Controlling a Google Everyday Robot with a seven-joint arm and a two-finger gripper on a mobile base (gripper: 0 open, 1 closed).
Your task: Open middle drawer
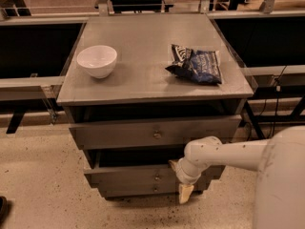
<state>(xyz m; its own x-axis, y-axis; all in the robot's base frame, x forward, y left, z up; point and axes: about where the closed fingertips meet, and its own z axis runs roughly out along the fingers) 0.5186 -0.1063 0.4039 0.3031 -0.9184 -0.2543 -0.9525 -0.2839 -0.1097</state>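
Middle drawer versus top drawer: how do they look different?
The top drawer has a wider, taller front than the middle drawer. The tool sits at the middle drawer's right end; nothing touches the top drawer. Both are grey, single-knobbed and partly pulled out.

Speckled beige floor (33, 175); a grey cabinet (143, 78) stands on it, dark recesses (33, 51) and pale rails (28, 82) flanking, warm light

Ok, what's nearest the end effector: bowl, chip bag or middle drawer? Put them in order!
The end effector is low, at the drawers' right.
1. middle drawer, right beside it
2. chip bag, above, tabletop right
3. bowl, tabletop far left
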